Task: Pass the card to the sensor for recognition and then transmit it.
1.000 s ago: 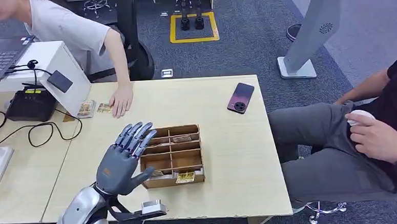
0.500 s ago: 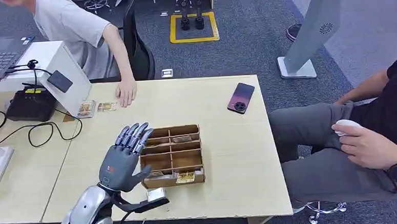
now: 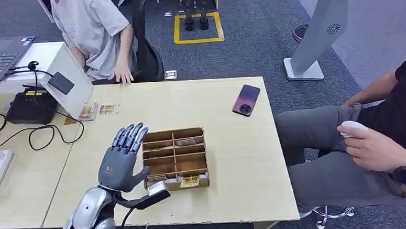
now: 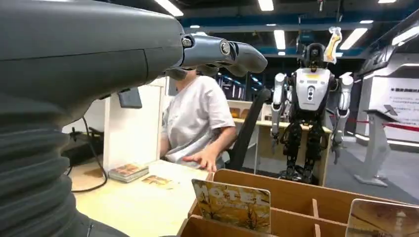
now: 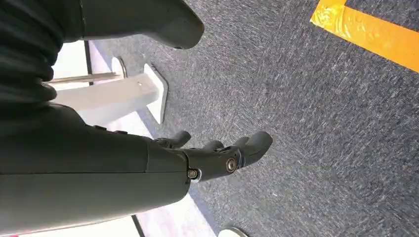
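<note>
At the upper left of the head view, loose cards [image 3: 98,110] lie on the bench [image 3: 234,144] beside the white sensor stand [image 3: 65,74]. Lower left, the left hand [image 3: 120,161] is raised, fingers straight and spread, grasping nothing, its thumb against the left wall of the wooden card box [image 3: 175,159], where cards [image 4: 231,205] stand upright. The right hand [image 5: 163,163] hangs over grey carpet [image 5: 306,123], fingers loosely extended and released.

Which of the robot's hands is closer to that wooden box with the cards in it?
Left. The left hand hovers open right beside the wooden box, while the right hand hangs down over the carpet, away from the table.
</note>
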